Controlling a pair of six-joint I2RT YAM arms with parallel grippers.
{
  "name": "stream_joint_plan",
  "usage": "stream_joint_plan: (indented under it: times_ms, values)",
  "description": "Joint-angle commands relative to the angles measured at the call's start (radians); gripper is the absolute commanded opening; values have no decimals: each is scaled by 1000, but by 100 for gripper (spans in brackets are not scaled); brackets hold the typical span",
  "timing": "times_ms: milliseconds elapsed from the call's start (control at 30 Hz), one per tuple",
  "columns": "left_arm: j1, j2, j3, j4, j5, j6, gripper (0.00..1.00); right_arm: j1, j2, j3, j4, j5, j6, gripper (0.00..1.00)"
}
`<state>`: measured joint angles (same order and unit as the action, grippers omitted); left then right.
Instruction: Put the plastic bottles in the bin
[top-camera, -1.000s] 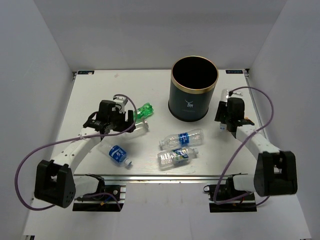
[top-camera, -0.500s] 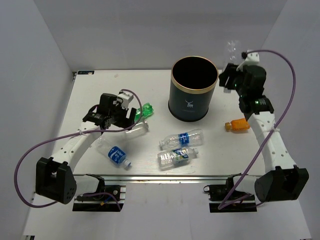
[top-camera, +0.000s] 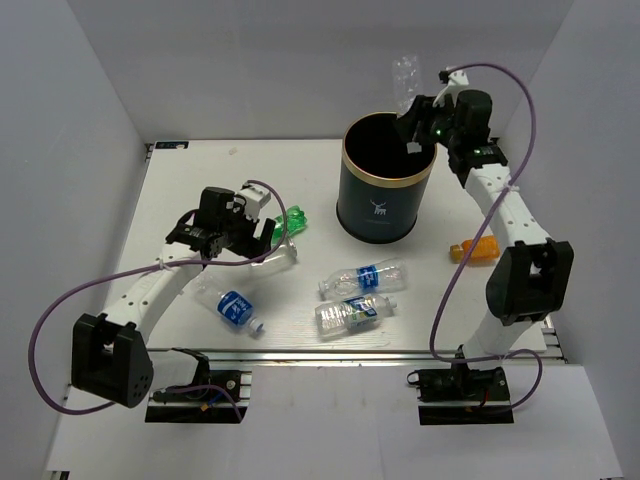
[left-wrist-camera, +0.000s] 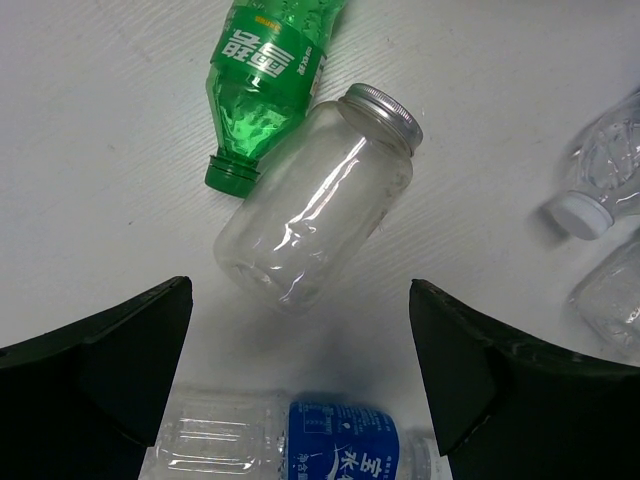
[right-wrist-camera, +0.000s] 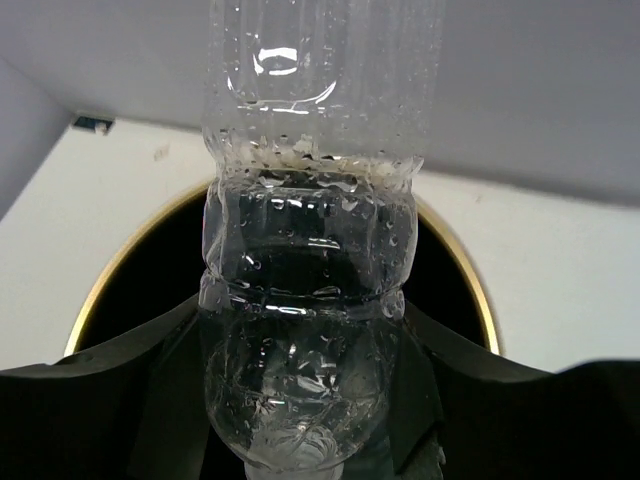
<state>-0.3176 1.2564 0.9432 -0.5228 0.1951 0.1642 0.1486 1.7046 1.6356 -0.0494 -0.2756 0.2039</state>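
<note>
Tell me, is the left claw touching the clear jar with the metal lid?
Apart. The left wrist view shows the left claw open, with bare table between each finger and the clear jar.

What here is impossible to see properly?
Bin floor, top view: lost in black shadow; contents unknown.
Clear bottle in the right gripper, right wrist view: far end cut by the upper edge.
Clear jar, top view: partly under the left gripper.
Bottle labels, top view: print too small.
</note>
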Motion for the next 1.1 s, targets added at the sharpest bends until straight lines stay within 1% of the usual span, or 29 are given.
stream_joint_plan:
  times_ms: [0, 67, 167, 200, 233, 267, 367, 467, 567, 600, 667, 700, 767, 867, 933, 1000, 1067]
  values:
    - [-5, 8, 0, 27, 6, 14, 99, 17, -8, -39, 105, -34, 23, 34]
    - [-5, 18, -9, 36, 6, 14, 99, 19, 9, -43, 114, -43, 16, 38]
    - [-14, 31, -18, 37, -14, 14, 99, 43, -9, -103, 169, -50, 3, 48]
    - [-14, 40, -18, 37, -26, 14, 99, 48, -14, -135, 180, -51, 0, 67]
    - [-14, 40, -18, 37, -26, 14, 99, 48, -22, -144, 180, -54, -3, 82]
    - [-14, 49, -18, 37, -26, 5, 99, 55, -22, -148, 178, -66, -3, 90]
    - [-14, 60, -18, 37, -48, 5, 99, 69, -31, -155, 155, -65, -20, 90]
    - [-14, 60, -18, 73, -57, 5, 99, 74, -65, -160, 167, -54, -21, 90]
    - [-23, 60, 5, 84, -45, 35, 99, 81, -112, -154, 172, -47, -17, 90]
    - [-32, 60, 14, 84, -45, 35, 99, 85, -150, -148, 169, -34, -17, 90]
    - [-43, 69, 23, 84, -36, 70, 99, 89, -171, -134, 137, -17, -14, 90]
    - [-43, 69, 23, 93, -36, 81, 99, 89, -218, -126, 135, -11, -12, 90]
    - [-61, 78, 34, 93, -13, 119, 99, 88, -243, -125, 128, 7, 11, 90]
    - [-83, 109, 66, 34, -22, 141, 99, 86, -292, -125, 109, -26, 51, 90]
    - [-95, 135, 78, 9, -22, 173, 99, 88, -295, -131, 86, -95, 66, 90]
    - [-107, 158, 107, -29, -55, 173, 99, 83, -310, -151, 68, -140, 83, 90]
    - [-135, 167, 130, -57, -118, 164, 99, 85, -386, -262, 75, -197, 95, 90]
